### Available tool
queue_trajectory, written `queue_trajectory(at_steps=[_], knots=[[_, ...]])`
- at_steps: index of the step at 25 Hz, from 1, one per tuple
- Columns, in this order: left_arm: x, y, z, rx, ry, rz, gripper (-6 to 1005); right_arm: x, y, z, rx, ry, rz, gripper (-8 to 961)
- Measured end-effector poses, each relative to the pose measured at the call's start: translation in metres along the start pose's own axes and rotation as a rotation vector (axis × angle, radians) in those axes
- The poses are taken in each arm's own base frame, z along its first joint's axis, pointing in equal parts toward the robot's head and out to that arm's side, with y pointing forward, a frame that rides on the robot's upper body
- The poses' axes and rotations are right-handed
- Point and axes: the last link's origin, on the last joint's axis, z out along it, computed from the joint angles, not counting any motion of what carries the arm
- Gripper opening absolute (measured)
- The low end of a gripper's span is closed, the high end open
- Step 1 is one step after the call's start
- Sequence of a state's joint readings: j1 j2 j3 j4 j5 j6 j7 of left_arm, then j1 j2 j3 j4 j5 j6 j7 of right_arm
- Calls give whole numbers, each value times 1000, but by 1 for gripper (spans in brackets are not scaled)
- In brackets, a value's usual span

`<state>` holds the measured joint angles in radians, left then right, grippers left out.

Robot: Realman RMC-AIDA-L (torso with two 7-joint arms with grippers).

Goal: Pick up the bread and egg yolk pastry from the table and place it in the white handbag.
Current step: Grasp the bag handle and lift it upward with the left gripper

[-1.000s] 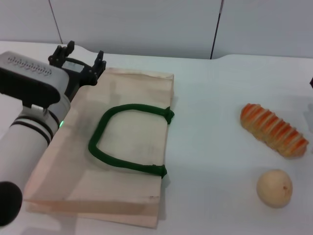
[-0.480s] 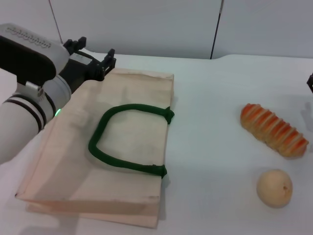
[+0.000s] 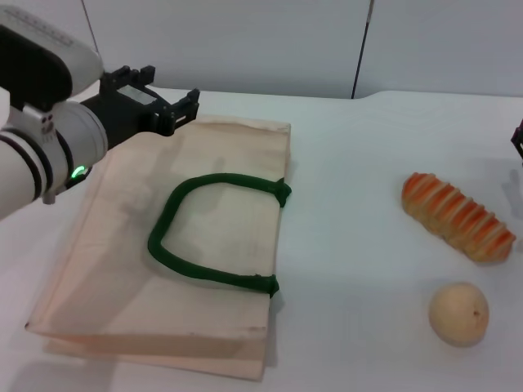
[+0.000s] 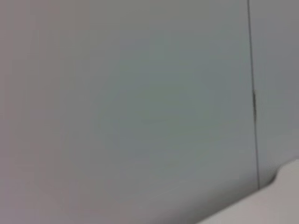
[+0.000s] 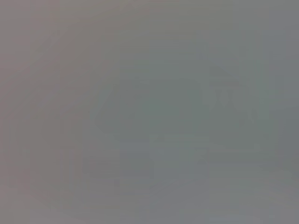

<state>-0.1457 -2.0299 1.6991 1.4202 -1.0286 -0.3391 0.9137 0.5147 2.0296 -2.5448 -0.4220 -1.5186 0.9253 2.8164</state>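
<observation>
Left gripper (image 3: 155,102) up at about ten o'clock, over the far left corner of the handbag, black fingers (image 3: 189,102) spread apart with nothing between them, pointing toward two o'clock. Nearest, at about four o'clock on the white table (image 3: 351,261): egg yolk pastry (image 3: 458,314), a smooth pale-tan ball with a tiny dark dot, resting alone. Just beyond it, toward three o'clock: bread (image 3: 458,216), a long tan loaf with orange-red stripes, lying slantwise, near the pastry but not touching. Across the middle and out toward eight o'clock: white handbag (image 3: 212,245), lying flat, its green handle (image 3: 208,233) looped on top, both ends of the loop at the edge facing the foods; well apart from bread and pastry. Farther right, at the picture's edge near two o'clock: a dark sliver of the right gripper (image 3: 518,139), fingers' state not discernible. Farthest: grey wall panels (image 3: 245,41) behind the table. Left wrist view filled with that wall and a corner of table; right wrist view blank grey.
</observation>
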Motion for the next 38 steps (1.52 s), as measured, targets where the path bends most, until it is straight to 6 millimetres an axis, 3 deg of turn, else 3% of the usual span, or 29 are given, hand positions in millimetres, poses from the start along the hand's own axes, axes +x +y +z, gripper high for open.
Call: queue_trajectory(at_steps=[8, 15, 21, 28, 38], knots=[[11, -13, 2, -30, -166, -17, 692, 2, 0, 1, -4, 12, -3, 879], [21, -9, 7, -123, -298, 5, 679, 2, 3, 3, -16, 26, -4, 880], [14, -4, 13, -176, -408, 2, 668, 1, 5, 4, -22, 28, -6, 880], [9, -13, 19, -203, -527, -33, 655, 1, 4, 5, -20, 29, -8, 880], [16, -14, 24, -213, -594, 11, 636, -1, 7, 6, -25, 24, -5, 879]])
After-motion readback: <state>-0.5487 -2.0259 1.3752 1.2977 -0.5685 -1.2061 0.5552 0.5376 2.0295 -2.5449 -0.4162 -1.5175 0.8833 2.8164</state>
